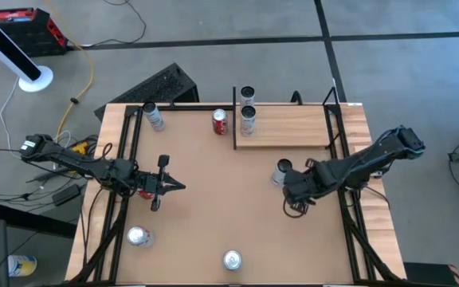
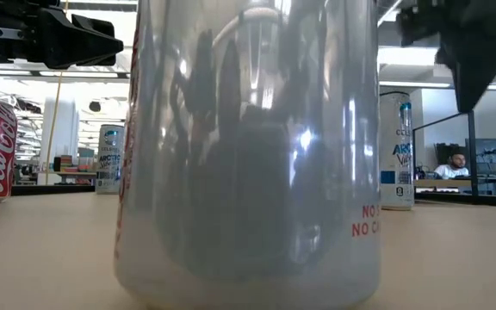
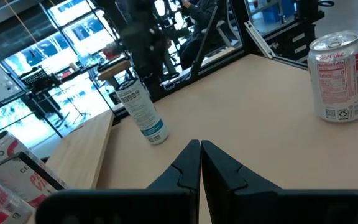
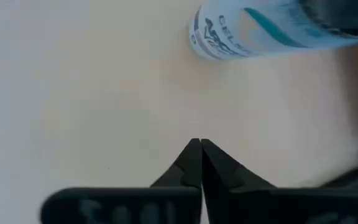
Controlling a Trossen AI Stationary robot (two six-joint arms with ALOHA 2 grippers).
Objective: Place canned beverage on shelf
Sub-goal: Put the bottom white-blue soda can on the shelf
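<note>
Right end effector [image 4: 199, 144], fingers pinched together and empty, hovers over the tan tabletop [image 1: 213, 199] beside a slim can [image 1: 281, 171].

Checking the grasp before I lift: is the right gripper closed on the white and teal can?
No. In the right wrist view the right gripper is shut on nothing, fingertips together, with the white and teal can standing clear beyond them.

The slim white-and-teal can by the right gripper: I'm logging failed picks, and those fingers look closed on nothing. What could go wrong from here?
1. The right gripper is shut on bare table with the slim can beside it, ungrasped; lifting now would carry nothing to the shelf.
2. The can stands close to the right arm, so a sideways move to re-aim could knock it over.
3. Two cans already stand at the shelf's railed end; placing there might topple them.
</note>
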